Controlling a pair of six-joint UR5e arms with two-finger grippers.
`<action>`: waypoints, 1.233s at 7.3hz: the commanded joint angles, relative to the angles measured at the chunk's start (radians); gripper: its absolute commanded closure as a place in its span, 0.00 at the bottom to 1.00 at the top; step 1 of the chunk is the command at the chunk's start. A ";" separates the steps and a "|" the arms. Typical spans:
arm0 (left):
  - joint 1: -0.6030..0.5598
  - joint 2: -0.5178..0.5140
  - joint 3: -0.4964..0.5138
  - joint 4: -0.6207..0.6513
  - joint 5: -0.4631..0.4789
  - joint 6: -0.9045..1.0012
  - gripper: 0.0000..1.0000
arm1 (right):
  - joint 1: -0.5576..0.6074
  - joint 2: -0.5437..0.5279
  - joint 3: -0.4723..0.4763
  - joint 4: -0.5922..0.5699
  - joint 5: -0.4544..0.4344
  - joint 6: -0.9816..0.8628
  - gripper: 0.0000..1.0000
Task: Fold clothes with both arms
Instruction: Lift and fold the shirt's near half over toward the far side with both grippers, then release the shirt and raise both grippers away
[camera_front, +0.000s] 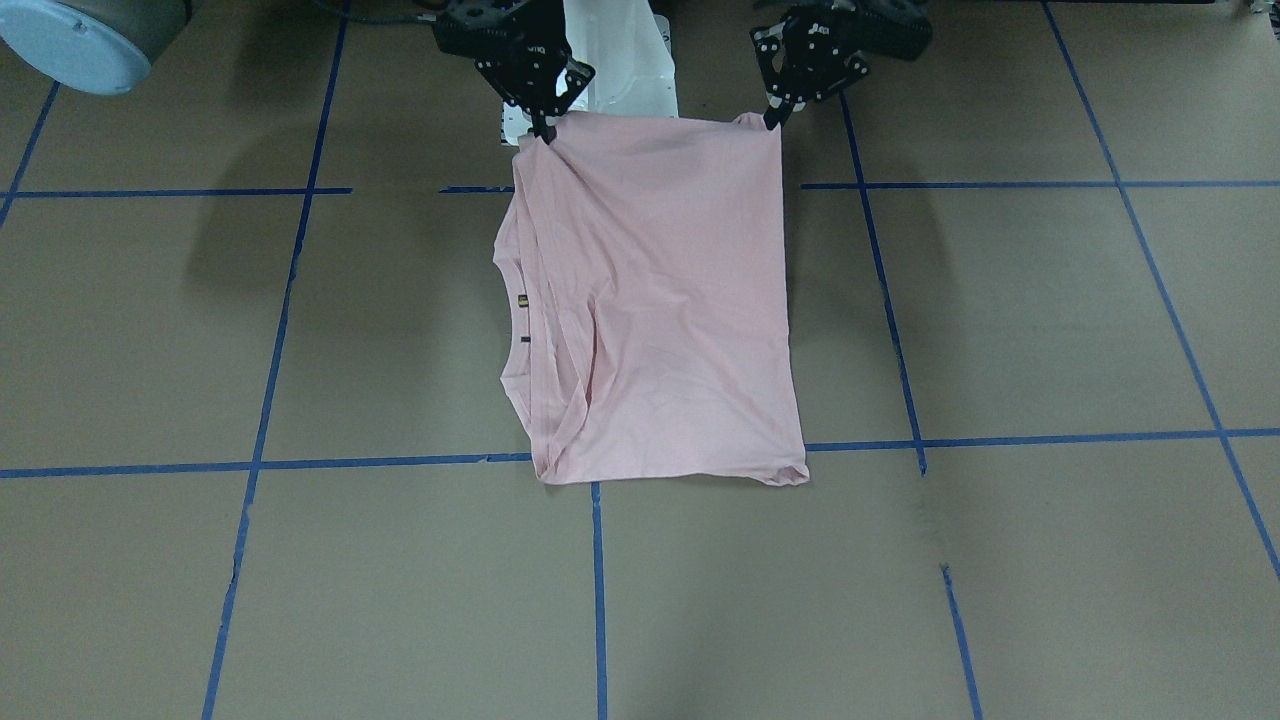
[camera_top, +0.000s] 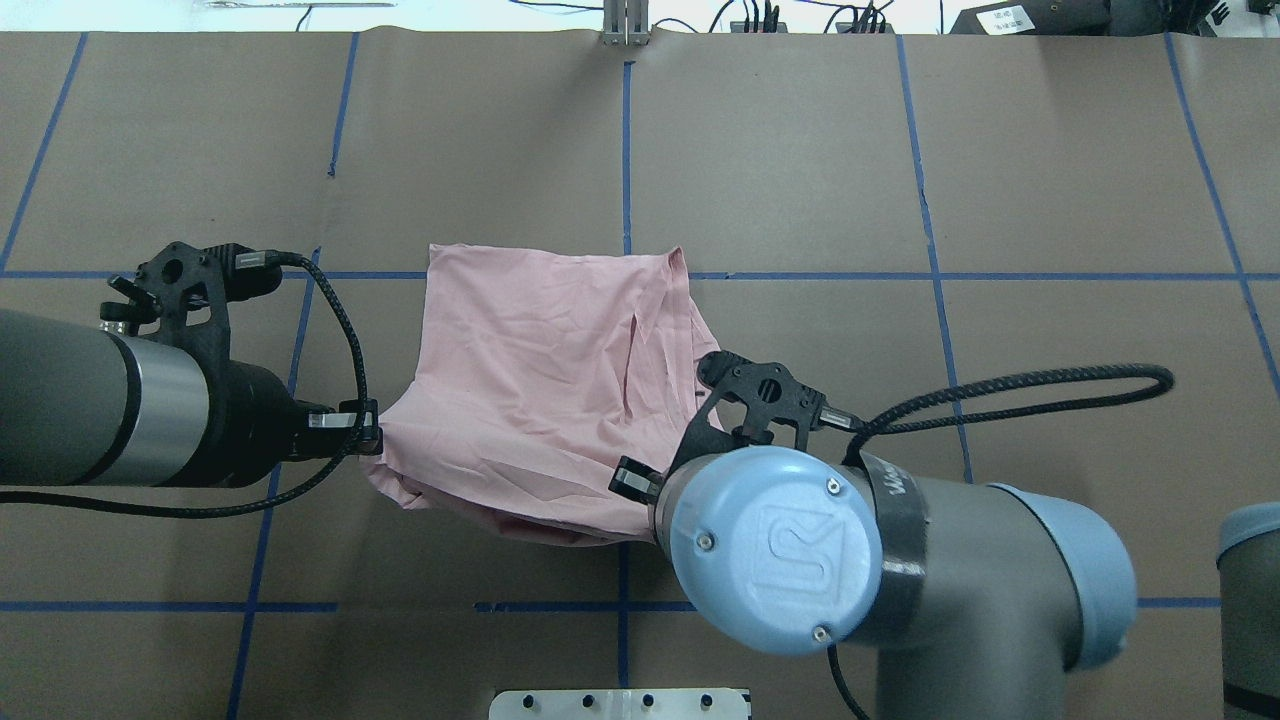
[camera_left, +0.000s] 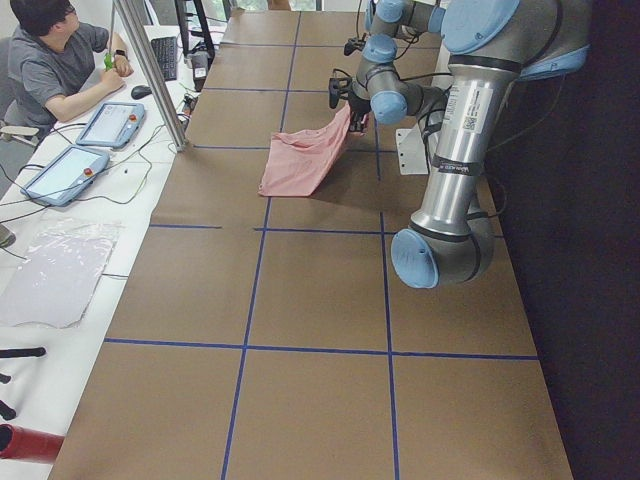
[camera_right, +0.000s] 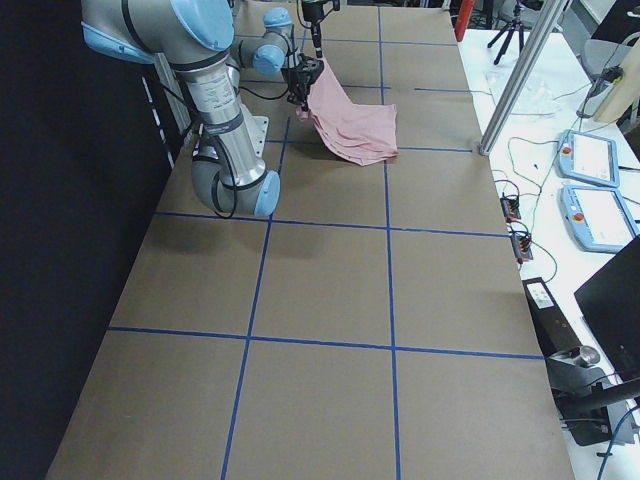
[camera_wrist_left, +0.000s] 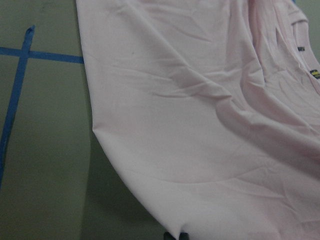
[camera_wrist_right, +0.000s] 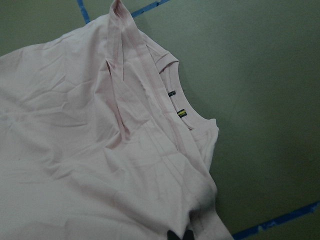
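The front-facing view shows both claws' tips at once. The black skeletal two-finger left gripper (camera_front: 772, 120) and its twin, the right gripper (camera_front: 543, 130), are each pressed together on a corner of the pale pink cloth T-shirt (camera_front: 660, 300). Overhead, the right arm's light-blue round joint cap (camera_top: 775, 550) hides where that claw grips, while the left gripper's pinch on the shirt's edge shows plainly. Both side views add that the shirt slopes: its robot-side edge hangs raised from the two claws, and its far edge rests on the brown paper-covered table (camera_front: 1000, 320) crossed by blue tape lines (camera_front: 1000, 184). The right wrist camera shows the ribbed round collar (camera_wrist_right: 197, 117) with a small yellow-and-black label (camera_wrist_right: 182, 113), on the shirt's side toward the right gripper. The left wrist camera shows mostly creased cloth spreading away from its claw.
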 joint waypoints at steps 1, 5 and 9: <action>0.047 -0.040 0.005 0.041 -0.003 -0.026 1.00 | -0.047 -0.005 0.047 -0.058 -0.031 0.021 1.00; -0.125 -0.182 0.327 0.030 0.021 0.213 1.00 | 0.222 0.070 -0.350 0.265 -0.003 -0.158 1.00; -0.241 -0.254 0.713 -0.253 0.023 0.330 0.47 | 0.330 0.188 -0.820 0.578 0.022 -0.340 0.02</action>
